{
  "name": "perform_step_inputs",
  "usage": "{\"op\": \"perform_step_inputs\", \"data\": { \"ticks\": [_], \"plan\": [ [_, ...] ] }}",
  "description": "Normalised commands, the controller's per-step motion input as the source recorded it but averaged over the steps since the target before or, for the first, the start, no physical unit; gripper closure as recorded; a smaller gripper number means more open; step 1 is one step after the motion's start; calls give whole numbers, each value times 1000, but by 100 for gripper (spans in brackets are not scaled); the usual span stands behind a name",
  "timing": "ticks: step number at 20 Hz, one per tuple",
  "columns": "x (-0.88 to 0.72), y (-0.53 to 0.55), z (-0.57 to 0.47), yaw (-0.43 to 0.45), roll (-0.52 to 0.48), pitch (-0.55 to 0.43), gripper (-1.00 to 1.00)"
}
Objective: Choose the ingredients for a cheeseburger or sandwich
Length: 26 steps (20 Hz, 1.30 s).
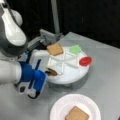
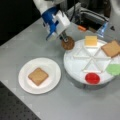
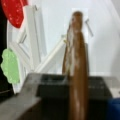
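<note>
1. Blue-and-white pincer (image 2: 65, 41) closed on the dark brown round patty (image 2: 68, 44), gripped at the rim and lifted just off the near edge of the white round divided tray (image 2: 75, 67); the same grasp in a front view at the tray's left edge (image 1: 51, 72).
2. In the wrist view, patty (image 3: 76, 62) edge-on and upright, clamped from below by the dark pincer (image 3: 75, 100), with the tray's white dividers (image 3: 32, 37) behind.
3. On the tray, in their own wedges: yellow square cheese slice (image 2: 90, 40), brown toast square (image 2: 111, 48), green leaf piece (image 2: 114, 69), red disc (image 2: 92, 78).
4. Cheese slice visible in only one front view; hidden behind the arm elsewhere. Toast (image 1: 55, 49), leaf (image 1: 75, 49) and disc (image 1: 85, 61) seen in both front views.
5. Wrist view: only disc (image 3: 15, 12) and leaf (image 3: 10, 66), at the tray's left rim.
6. Beside the tray, on the grey surface (image 2: 30, 37), white paper plate (image 2: 25, 82) carrying a second brown toast square (image 2: 38, 76), alone, nothing stacked on it; same plate (image 1: 60, 105) and toast (image 1: 77, 113) below the tray.
</note>
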Motion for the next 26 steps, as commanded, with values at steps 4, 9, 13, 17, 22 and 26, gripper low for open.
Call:
{"op": "perform_step_inputs", "data": {
  "ticks": [4, 9, 13, 17, 22, 26],
  "plan": [
    [578, -438, 65, 231, -140, 98, 100],
    [704, -479, -16, 265, -117, 98, 100],
    [551, -339, -13, 298, -30, 96, 100],
    [449, -216, -13, 308, -6, 81, 100],
    [409, -128, -47, 328, -45, 50, 100],
    [472, -125, -150, 339, -129, 37, 100]
  ]
}}
